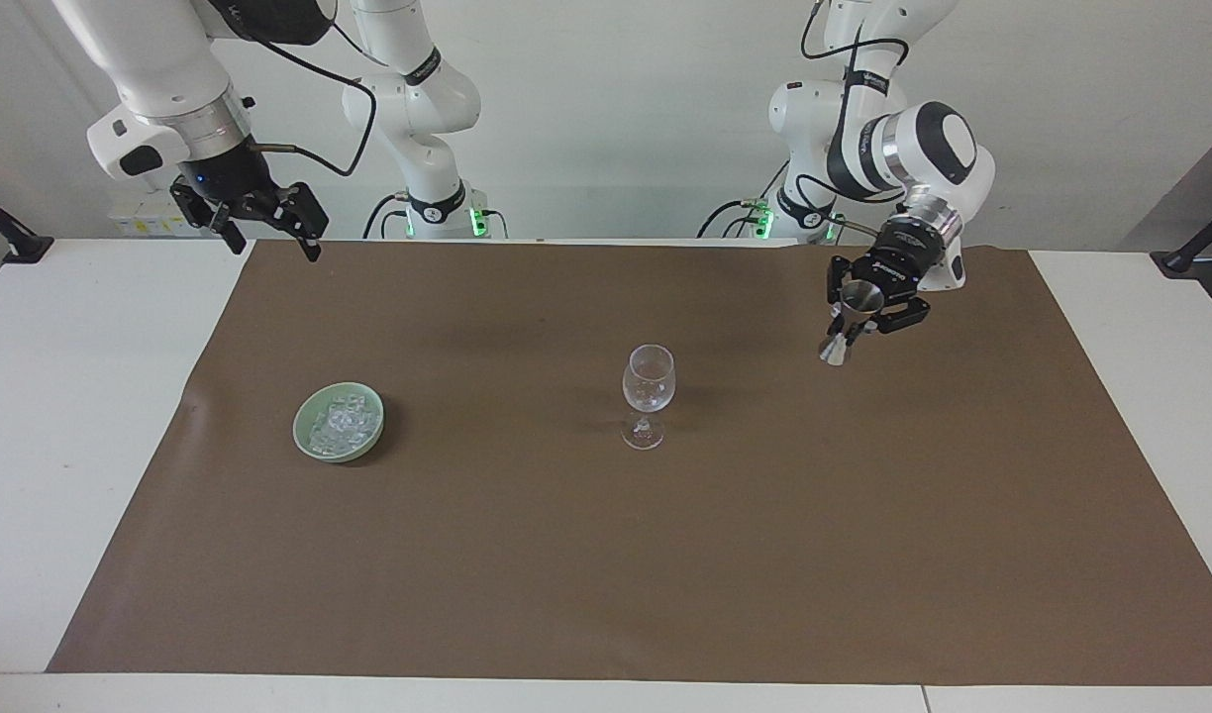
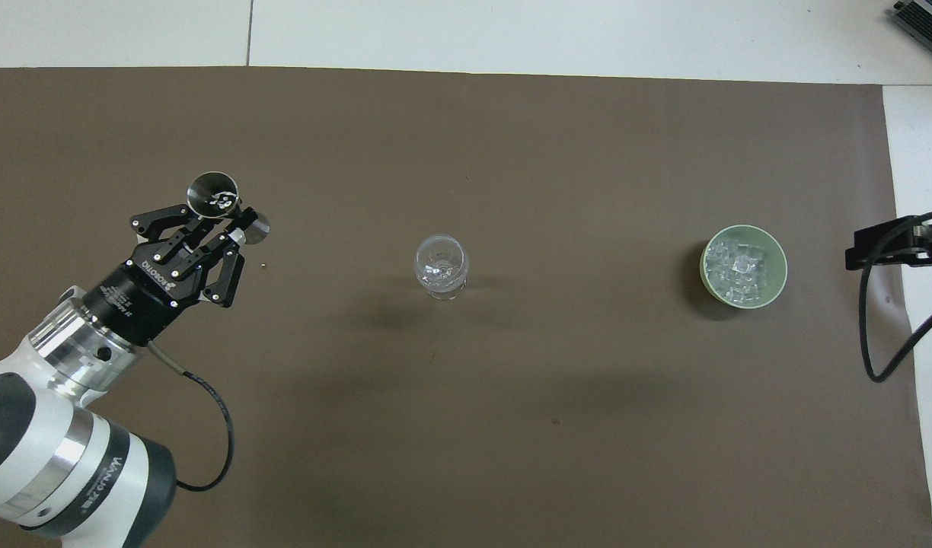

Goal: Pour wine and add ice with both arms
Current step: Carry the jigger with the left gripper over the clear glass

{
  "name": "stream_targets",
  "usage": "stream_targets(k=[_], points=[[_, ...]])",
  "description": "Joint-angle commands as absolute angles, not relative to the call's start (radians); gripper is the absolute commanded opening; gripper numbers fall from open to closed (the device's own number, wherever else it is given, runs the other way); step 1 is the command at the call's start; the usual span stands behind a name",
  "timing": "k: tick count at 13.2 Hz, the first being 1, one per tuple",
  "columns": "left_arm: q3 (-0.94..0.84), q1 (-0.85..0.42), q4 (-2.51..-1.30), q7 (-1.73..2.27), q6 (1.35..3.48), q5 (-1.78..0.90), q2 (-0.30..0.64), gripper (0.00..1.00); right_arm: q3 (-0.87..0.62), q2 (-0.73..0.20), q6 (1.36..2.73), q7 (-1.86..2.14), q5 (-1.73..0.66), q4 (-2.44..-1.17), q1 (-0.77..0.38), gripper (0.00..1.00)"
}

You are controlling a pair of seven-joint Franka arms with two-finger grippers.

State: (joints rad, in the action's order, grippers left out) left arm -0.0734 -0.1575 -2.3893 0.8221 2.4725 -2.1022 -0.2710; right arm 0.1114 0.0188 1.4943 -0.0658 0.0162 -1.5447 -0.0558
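I held the metal jigger (image 1: pixel 854 322) clamped in the left gripper (image 1: pixel 868 309), raised in the air over the brown mat (image 1: pixel 606 555), toward the left arm's end of the table. In the facing view it hung at about two o'clock from the wine glass (image 1: pixel 648 394), well apart from it. I kept the jigger nearly upright, the open cup on top, because I judged that whatever it carried should stay inside until it was over the glass. In the overhead view something glinted in its mouth (image 2: pixel 213 192), but I could not tell what.

The glass stood upright in the middle of the mat, I think so that both arms could reach it. Its bowl looked clear and I saw no dark wine in it, so I judged the pouring was not yet done.

The ice (image 1: pixel 341 422) lay in the green bowl (image 1: pixel 307 442), on the mat at about nine o'clock from the glass in the facing view, toward the right arm's end. This put it close to the arm that should pick it.

The right gripper (image 1: pixel 265 230) waited in the air over the mat's side edge at that end, its fingers spread apart and empty.
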Motion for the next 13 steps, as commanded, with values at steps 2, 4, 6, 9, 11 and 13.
stream_targets(k=[2,4,6,9,11,13], points=[[-0.115,-0.257,-2.297,0.833,2.650,-2.103,-0.218,0.00,0.109,0.037,1.489,-0.078,0.002,-1.563,-0.054,1.00],[-0.118,-0.307,-2.275,0.822,2.713,-2.103,-0.198,0.00,0.109,0.038,1.489,-0.078,0.003,-1.563,-0.054,1.00],[-0.127,-0.336,-2.272,0.792,2.758,-2.102,-0.189,0.00,0.109,0.038,1.489,-0.077,0.003,-1.563,-0.054,1.00],[-0.165,-0.351,-2.247,0.746,2.845,-2.073,-0.164,0.00,0.109,0.038,1.489,-0.077,0.002,-1.563,-0.054,1.00],[-0.190,-0.376,-2.235,0.701,2.894,-2.059,-0.138,0.00,0.109,0.038,1.489,-0.077,0.003,-1.563,-0.054,1.00],[-0.192,-0.415,-2.218,0.643,2.951,-2.051,-0.115,0.00,0.109,0.037,1.488,-0.077,0.003,-1.563,-0.054,1.00]])
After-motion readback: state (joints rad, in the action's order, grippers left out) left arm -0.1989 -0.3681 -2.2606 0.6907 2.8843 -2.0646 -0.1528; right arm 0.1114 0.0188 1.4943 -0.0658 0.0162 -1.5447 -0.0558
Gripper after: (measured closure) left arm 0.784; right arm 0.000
